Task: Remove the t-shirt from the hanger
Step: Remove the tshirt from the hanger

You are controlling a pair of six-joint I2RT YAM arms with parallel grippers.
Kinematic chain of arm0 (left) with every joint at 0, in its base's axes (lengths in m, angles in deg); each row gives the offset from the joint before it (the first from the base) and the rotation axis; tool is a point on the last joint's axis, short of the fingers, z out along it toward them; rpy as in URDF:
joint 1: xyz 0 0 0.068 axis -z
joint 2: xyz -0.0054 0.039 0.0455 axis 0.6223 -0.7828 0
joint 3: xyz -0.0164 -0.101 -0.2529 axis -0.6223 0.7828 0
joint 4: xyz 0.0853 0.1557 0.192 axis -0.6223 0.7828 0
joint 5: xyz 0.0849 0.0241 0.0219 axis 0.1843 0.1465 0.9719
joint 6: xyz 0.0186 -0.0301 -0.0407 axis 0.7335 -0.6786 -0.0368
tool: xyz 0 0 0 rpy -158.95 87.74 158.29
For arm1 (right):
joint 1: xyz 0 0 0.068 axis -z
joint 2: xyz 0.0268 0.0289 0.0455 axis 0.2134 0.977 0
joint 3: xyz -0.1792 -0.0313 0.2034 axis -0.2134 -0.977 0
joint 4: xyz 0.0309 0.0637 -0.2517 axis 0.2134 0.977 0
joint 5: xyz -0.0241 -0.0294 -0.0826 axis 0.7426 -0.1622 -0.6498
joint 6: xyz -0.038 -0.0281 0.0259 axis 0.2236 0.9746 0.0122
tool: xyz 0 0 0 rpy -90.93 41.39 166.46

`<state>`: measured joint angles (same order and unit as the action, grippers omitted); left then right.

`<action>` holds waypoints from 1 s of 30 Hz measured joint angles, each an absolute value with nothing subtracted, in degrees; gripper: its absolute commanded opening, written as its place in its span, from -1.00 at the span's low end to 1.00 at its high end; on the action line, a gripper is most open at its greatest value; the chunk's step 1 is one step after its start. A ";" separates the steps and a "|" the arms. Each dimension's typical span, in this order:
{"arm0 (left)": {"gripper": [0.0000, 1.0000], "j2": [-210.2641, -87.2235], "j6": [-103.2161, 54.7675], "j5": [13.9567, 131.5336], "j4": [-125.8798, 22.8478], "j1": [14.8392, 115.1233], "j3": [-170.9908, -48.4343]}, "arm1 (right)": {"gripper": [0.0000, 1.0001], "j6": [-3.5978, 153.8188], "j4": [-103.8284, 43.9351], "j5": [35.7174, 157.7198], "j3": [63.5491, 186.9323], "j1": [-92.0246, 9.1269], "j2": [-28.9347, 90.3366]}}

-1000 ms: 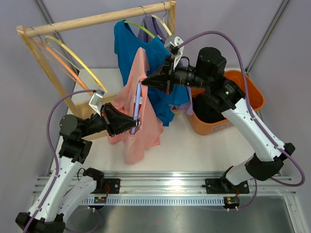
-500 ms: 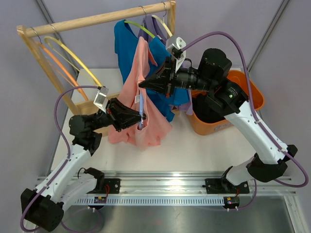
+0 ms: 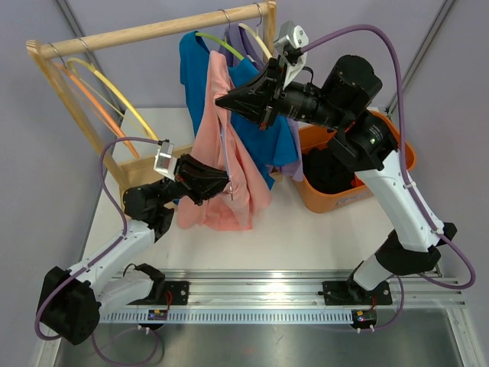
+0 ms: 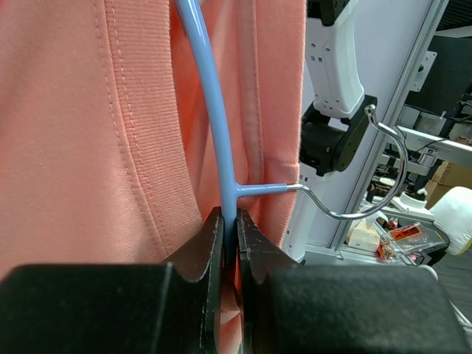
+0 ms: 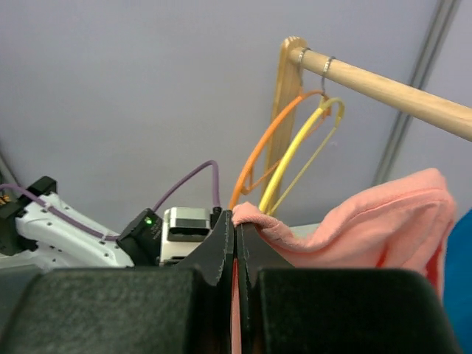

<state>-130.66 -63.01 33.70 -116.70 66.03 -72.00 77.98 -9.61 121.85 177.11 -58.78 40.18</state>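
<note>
A salmon-pink t-shirt (image 3: 221, 172) hangs in the air on a light blue hanger (image 4: 214, 103) with a metal hook (image 4: 369, 184). My left gripper (image 3: 227, 183) is shut on the hanger's blue bar just below the hook's stem, with the pink cloth around its fingers (image 4: 199, 251). My right gripper (image 3: 221, 99) is higher up, shut on a fold of the t-shirt (image 5: 354, 221) near its top, and the cloth stretches down from there to the hanger. In the right wrist view the pinched edge pokes out between the fingertips (image 5: 234, 221).
A wooden rack rail (image 3: 153, 30) runs across the back with orange and yellow empty hangers (image 3: 107, 95) at left. A blue t-shirt (image 3: 260, 99) and a purple garment hang behind the pink one. An orange bin (image 3: 359, 164) stands at the right.
My right gripper has risen and moved back with the pink cloth, stretching the t-shirt upward. My left gripper with the hanger has shifted right and slightly up.
</note>
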 measured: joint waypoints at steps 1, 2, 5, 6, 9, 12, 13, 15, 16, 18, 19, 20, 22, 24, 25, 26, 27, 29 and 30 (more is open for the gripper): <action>-1.00 -130.94 -63.04 33.74 -117.11 66.03 -72.00 | -1.00 78.40 -9.40 121.02 177.83 -58.71 40.60; -1.00 -130.99 -63.12 33.72 -117.16 66.03 -71.94 | -1.00 79.27 -8.61 119.78 179.19 -58.47 41.36; -1.00 -130.07 -63.56 33.59 -117.31 66.01 -70.89 | -1.00 82.37 -7.28 117.04 182.16 -56.96 43.07; -1.00 -128.93 -63.80 33.17 -116.37 66.01 -70.27 | -1.00 83.66 -6.97 116.08 182.94 -56.18 43.55; -1.00 -125.48 -64.22 32.34 -111.74 66.03 -70.08 | -1.00 86.92 -6.14 113.90 183.47 -54.04 44.27; -1.00 -120.78 -63.47 32.06 -102.86 66.56 -70.14 | -1.00 89.85 -4.83 112.93 183.19 -52.20 44.51; -1.00 -119.16 -62.82 32.15 -98.84 66.91 -70.36 | -1.00 90.46 -4.61 112.89 182.92 -51.89 44.51; -1.00 -116.45 -61.05 32.10 -90.14 67.74 -71.69 | -1.00 92.08 -4.24 112.61 182.03 -51.57 44.51; -1.00 -115.64 -60.41 31.97 -86.32 68.13 -72.61 | -1.00 92.65 -4.19 112.50 181.57 -51.57 44.51; -1.00 -114.61 -59.41 31.56 -79.35 68.96 -74.82 | -1.00 94.20 -4.32 112.19 179.95 -51.57 44.45; -1.00 -114.40 -59.04 31.47 -76.79 69.38 -75.59 | -1.00 94.72 -4.32 112.10 179.36 -51.57 44.40; -1.00 -114.20 -58.58 31.34 -73.55 69.90 -76.57 | -1.00 95.27 -4.22 112.06 178.70 -51.54 44.38; -1.00 -114.16 -57.81 31.05 -68.09 70.80 -78.45 | -1.00 96.51 -4.04 112.04 177.66 -51.54 44.38; -1.00 -114.05 -57.44 30.46 -63.41 71.10 -80.18 | -1.00 97.80 -3.73 111.54 176.61 -51.48 44.16; -1.00 -113.98 -57.33 30.07 -60.66 71.13 -81.27 | -1.00 98.53 -3.49 111.16 175.73 -51.39 43.86; -1.00 -113.87 -57.22 29.54 -58.01 71.13 -82.45 | -1.00 99.12 -3.36 110.97 174.46 -51.06 43.29; -1.00 -113.70 -57.18 29.06 -55.65 71.13 -83.50 | -1.00 99.44 -3.12 110.99 173.35 -50.47 42.74; -1.00 -113.08 -57.05 28.93 -51.13 71.13 -85.14 | -1.00 99.60 -2.34 111.54 171.54 -48.44 41.54; -1.00 -112.73 -56.87 29.00 -49.16 71.10 -85.64 | -1.00 99.36 -1.75 112.52 170.84 -47.24 40.88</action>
<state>-112.73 -56.87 29.00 -49.16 71.10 -85.64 99.36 -1.75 112.52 170.84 -47.24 40.88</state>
